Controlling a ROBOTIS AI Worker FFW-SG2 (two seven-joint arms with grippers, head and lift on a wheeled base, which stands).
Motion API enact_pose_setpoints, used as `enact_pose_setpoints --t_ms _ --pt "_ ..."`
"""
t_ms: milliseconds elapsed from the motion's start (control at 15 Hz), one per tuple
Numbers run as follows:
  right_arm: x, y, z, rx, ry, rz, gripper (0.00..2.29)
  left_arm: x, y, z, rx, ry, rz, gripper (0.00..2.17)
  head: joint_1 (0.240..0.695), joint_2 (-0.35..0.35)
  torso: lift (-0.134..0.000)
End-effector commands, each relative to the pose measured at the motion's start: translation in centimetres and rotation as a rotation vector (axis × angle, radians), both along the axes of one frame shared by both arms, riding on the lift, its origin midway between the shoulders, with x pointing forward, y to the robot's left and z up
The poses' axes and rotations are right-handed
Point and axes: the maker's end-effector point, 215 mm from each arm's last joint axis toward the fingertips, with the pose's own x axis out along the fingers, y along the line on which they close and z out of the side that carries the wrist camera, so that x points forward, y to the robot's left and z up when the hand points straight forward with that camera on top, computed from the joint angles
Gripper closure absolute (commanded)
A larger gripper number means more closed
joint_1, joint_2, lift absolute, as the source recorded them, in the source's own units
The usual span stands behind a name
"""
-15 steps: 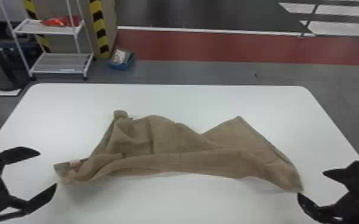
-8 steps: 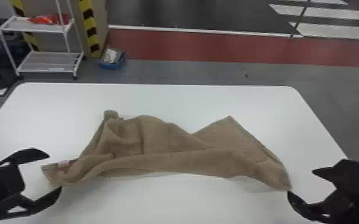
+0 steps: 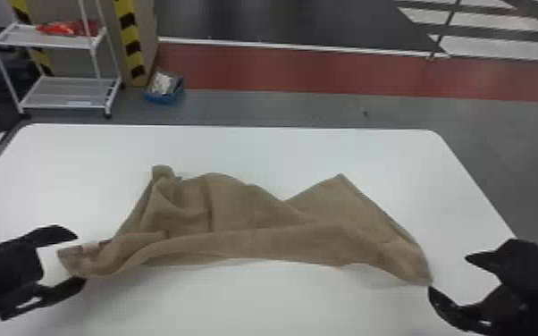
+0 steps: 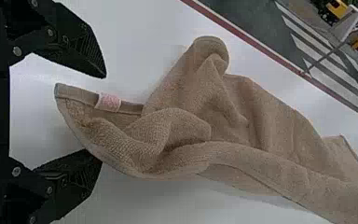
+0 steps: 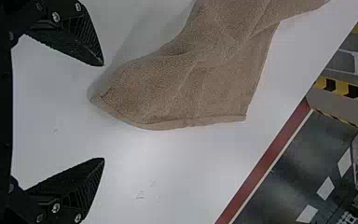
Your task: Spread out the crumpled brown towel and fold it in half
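Brown towel [image 3: 254,223]: one, rumpled and partly spread, lying across the middle of the frame in the head view; a folded strip runs along its near edge, a raised bunch stands at its upper left, a flat pointed corner at its upper right. Pale label [image 4: 108,102] on the hem near the left-hand corner.

Left gripper [image 3: 80,259]: black, lower left of the frame, fingers spread, the towel's labelled corner reaching into the gap between them, unpinched.

Right gripper [image 3: 448,273]: black, lower right, fingers spread wide, pinching nothing, just beside the towel's right-hand corner.

White table [image 3: 299,152]: rounded far corners, beneath the towel.

Background: white metal rack [image 3: 65,92], upper left, red items [image 3: 65,28] on its upper shelf; blue bin [image 3: 164,97] on the floor beside it.
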Motion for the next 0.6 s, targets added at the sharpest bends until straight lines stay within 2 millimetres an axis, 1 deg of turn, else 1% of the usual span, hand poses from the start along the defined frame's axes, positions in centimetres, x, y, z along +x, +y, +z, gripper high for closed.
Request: enact_pose_setpoints --t_ms 0,200,267,333,400,533 --pt "-0.02 -0.08 0.01 -0.001 0.0 -0.001 0.18 0.11 0.75 -0.19 0.01 0.005 0.006 0.55 0.695 -0.116 -0.124" --pt "-0.02 -0.08 0.01 -0.001 0.0 -0.001 0.18 0.07 0.98 -0.15 0.013 0.004 0.007 0.55 0.695 -0.103 -0.124" --pt "-0.02 -0.08 0.01 -0.001 0.0 -0.001 0.18 0.01 0.97 -0.11 0.014 0.003 0.004 0.75 0.695 -0.102 -0.124" --pt "0.05 -0.08 0.07 -0.001 -0.002 -0.001 0.18 0.07 1.08 0.05 0.016 -0.002 0.005 1.09 0.695 -0.101 -0.124" --pt "0.02 -0.09 0.0 0.0 0.0 -0.002 0.18 0.01 1.21 0.07 0.017 -0.001 0.006 1.15 0.695 -0.1 -0.124" --pt "0.13 -0.17 0.12 -0.001 -0.003 -0.003 0.18 -0.08 1.2 0.19 0.018 -0.003 0.005 1.15 0.695 -0.097 -0.124"
